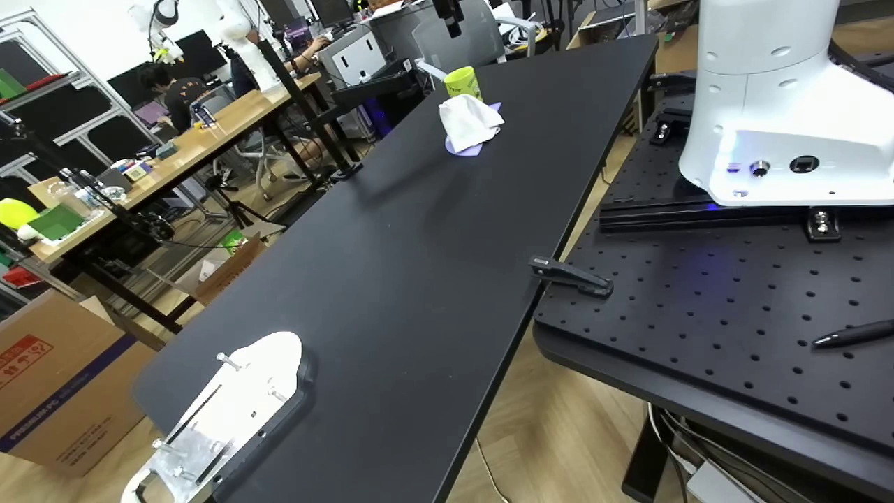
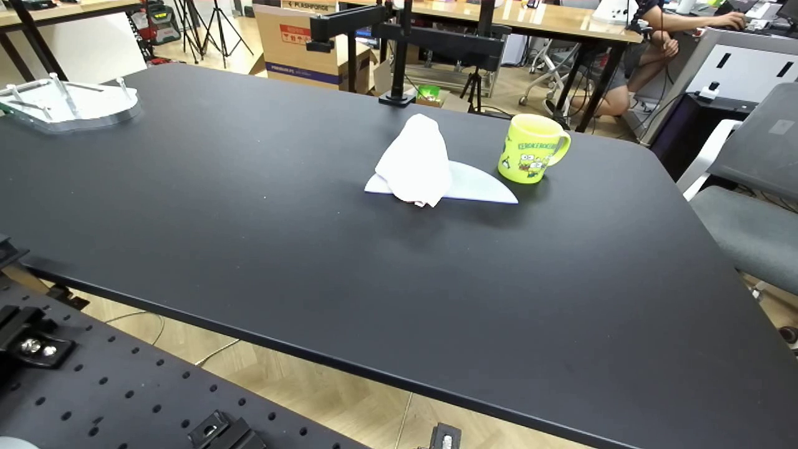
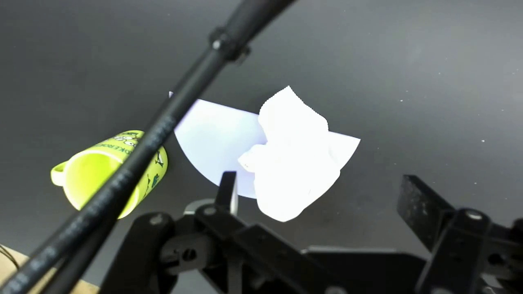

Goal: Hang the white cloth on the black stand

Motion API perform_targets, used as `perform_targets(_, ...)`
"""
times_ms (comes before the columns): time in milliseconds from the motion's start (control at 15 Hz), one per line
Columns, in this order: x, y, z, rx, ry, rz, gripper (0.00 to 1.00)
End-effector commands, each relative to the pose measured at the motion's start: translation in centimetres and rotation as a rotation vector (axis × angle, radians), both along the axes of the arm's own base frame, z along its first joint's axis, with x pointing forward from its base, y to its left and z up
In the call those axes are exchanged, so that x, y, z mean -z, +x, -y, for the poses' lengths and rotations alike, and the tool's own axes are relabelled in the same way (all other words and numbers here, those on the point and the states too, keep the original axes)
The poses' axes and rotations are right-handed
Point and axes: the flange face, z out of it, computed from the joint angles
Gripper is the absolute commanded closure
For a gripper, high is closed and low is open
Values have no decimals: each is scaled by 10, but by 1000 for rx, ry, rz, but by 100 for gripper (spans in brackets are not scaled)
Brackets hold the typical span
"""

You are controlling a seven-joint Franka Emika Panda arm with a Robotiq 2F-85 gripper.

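Note:
The white cloth (image 1: 468, 124) lies crumpled on the dark table in both exterior views (image 2: 416, 163). It partly covers a pale purple fan-shaped piece (image 2: 477, 182). A black stand (image 2: 399, 68), a post with a horizontal arm, is fixed at the table's edge; it also shows in an exterior view (image 1: 304, 101). My gripper (image 3: 320, 179) is open and empty in the wrist view. The cloth (image 3: 296, 159) appears ahead of the fingers, nearer the left one, and apart from them. A dark part of the gripper (image 1: 450, 19) shows at the top edge of an exterior view.
A yellow-green mug (image 2: 530, 148) stands beside the purple piece. A white board with upright pegs (image 1: 241, 398) lies at the table's other end. A black cable (image 3: 163, 126) crosses the wrist view. A grey chair (image 2: 760, 218) stands by the table.

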Motion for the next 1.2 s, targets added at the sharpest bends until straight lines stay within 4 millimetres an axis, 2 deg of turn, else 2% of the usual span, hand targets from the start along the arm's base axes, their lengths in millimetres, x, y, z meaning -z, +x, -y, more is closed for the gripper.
perform_targets(0,0,0,0,-2,3,-1,0)
perform_targets(333,0,0,0,-4,4,-1,0)
perform_targets(533,14,2,3,-31,-7,2,0)
perform_targets(1133,96,7,4,-112,1,7,0)
